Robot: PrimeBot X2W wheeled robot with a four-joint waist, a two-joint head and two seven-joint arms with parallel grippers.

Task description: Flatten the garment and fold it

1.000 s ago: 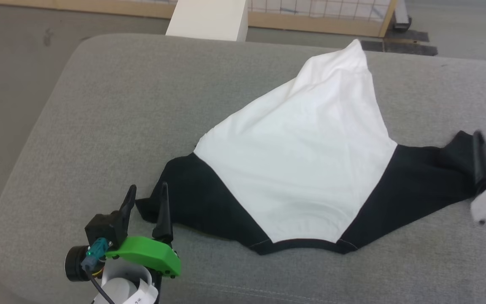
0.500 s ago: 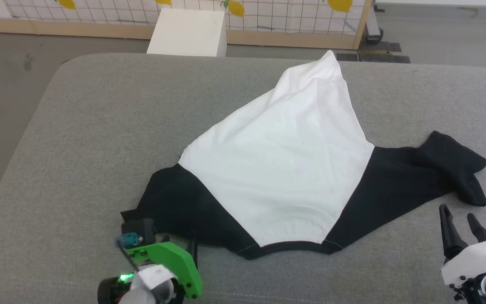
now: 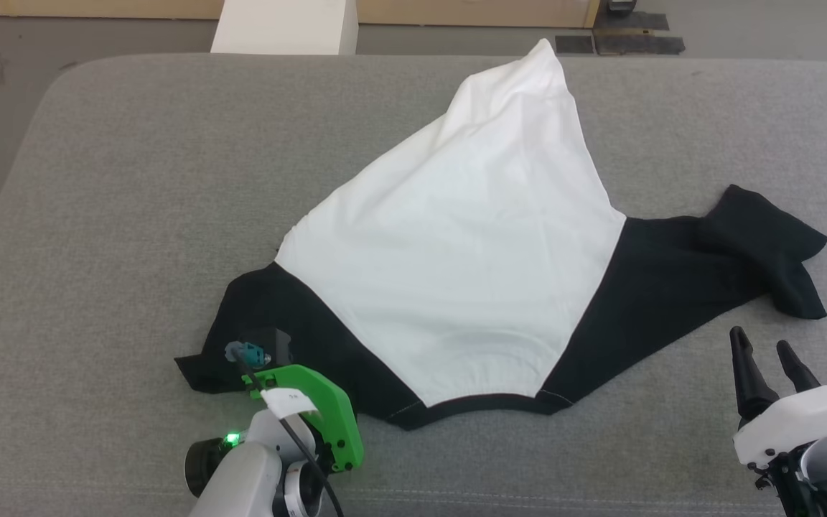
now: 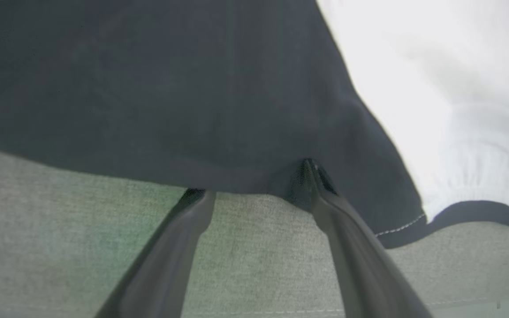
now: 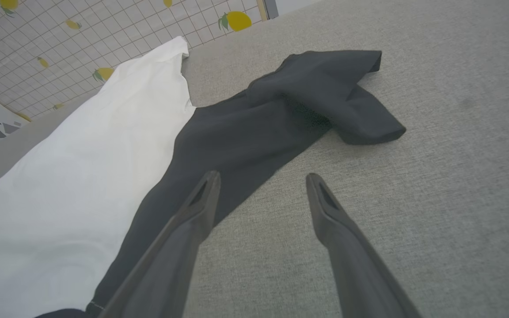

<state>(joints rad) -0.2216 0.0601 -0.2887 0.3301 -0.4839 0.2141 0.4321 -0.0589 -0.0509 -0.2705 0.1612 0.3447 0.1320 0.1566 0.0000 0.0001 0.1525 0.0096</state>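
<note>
- The soft white-bodied raglan shirt (image 3: pixel 456 237) with black sleeves and a black-trimmed neckline (image 3: pixel 485 409) lies across the middle of the grey fabric-covered cushion (image 3: pixel 133 179). Its neckline is toward us, and its body narrows to a rumpled peak (image 3: pixel 543 61) close to the far edge.
- We judge that peak to be the first hazard. A hard pull on either sleeve could bunch the body further, or drag it off line rather than spread it.
- The right sleeve (image 3: pixel 672 280) ends in a cuff doubled back on itself (image 3: pixel 765 237). If we fold before opening it, the crease gets locked in.
- Our left gripper (image 4: pixel 254 180) stands with its jaws spread wide and holds nothing. Its tips are at the near edge of the left sleeve (image 3: pixel 284 323). One tip overlaps the black cloth, and we cannot tell whether it is touching.
- Closing here might catch a single layer, or nip the cushion cover along with the cloth. A thin hold on the edge could also slip once we pull.
- Our right gripper (image 3: pixel 759 339) is also wide open and empty. It sits over bare cushion, near the right sleeve but apart from it. If only one arm tugs, the shirt is likely to swing round instead of flattening.
</note>
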